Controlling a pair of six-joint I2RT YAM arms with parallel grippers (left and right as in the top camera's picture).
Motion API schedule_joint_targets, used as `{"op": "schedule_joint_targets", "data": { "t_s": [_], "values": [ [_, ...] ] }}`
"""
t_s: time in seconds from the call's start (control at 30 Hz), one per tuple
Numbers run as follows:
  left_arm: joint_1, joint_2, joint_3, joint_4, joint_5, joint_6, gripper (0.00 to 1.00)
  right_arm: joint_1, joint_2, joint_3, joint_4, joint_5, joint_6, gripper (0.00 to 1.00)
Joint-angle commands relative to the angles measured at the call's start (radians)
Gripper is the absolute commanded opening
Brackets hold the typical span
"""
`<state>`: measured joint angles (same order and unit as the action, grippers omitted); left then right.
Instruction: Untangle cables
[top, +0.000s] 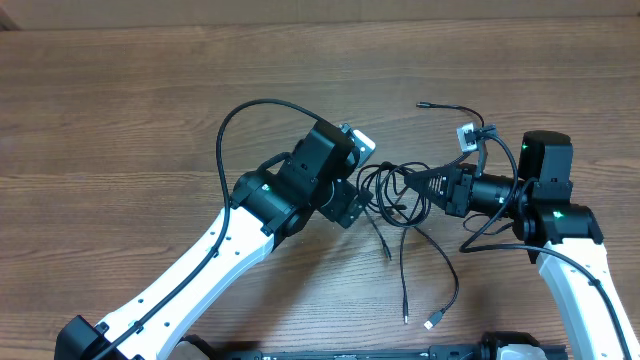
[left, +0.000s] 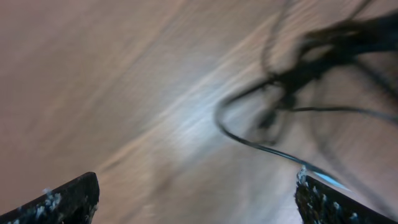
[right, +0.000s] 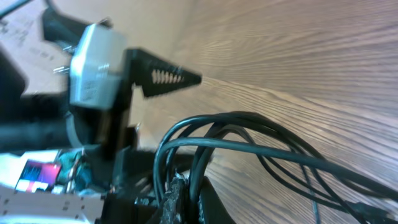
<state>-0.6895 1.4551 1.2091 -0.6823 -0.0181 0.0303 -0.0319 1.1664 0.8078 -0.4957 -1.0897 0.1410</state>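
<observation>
Cables (top: 392, 192) hang in a tangled knot above the centre of the wooden counter (top: 150, 90). Loose ends trail toward 6 o'clock and end in small plugs. Right pincer (top: 420, 186) sits at 3 o'clock of the knot, closed on several strands; the right wrist view shows loops rising from between its fingers. Left pincer (left: 196, 198) sits at 9 o'clock of the knot, fingers spread wide, gripping nothing. Left wrist view is blurred; contact with the cables cannot be determined.
</observation>
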Motion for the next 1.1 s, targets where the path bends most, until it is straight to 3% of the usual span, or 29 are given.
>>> {"op": "schedule_joint_targets", "data": {
  "t_s": [0.0,0.2,0.33,0.53,0.7,0.87,1.07],
  "values": [
    [0.002,-0.004,0.011,0.017,0.260,-0.137,1.00,-0.003,-0.005,0.005,0.000,0.095,0.081,0.04],
    [0.002,-0.004,0.011,0.028,0.373,-0.263,1.00,-0.003,-0.005,0.005,-0.007,0.128,0.099,0.04],
    [0.004,-0.004,0.011,0.028,0.453,-0.263,1.00,-0.003,-0.005,0.005,-0.021,0.158,0.099,0.04],
    [0.046,-0.008,0.011,0.025,0.736,-0.232,1.00,-0.003,-0.005,0.005,-0.022,0.159,0.095,0.04],
    [0.131,-0.011,0.011,0.025,0.882,-0.233,1.00,-0.003,-0.005,0.005,-0.023,0.166,0.095,0.04],
    [0.175,-0.011,0.011,0.039,0.900,-0.299,1.00,-0.003,-0.005,0.005,-0.021,0.157,0.096,0.04],
    [0.113,-0.010,0.011,0.162,0.883,-0.360,1.00,-0.003,-0.005,0.005,-0.007,0.112,0.099,0.04]
  ]
}}
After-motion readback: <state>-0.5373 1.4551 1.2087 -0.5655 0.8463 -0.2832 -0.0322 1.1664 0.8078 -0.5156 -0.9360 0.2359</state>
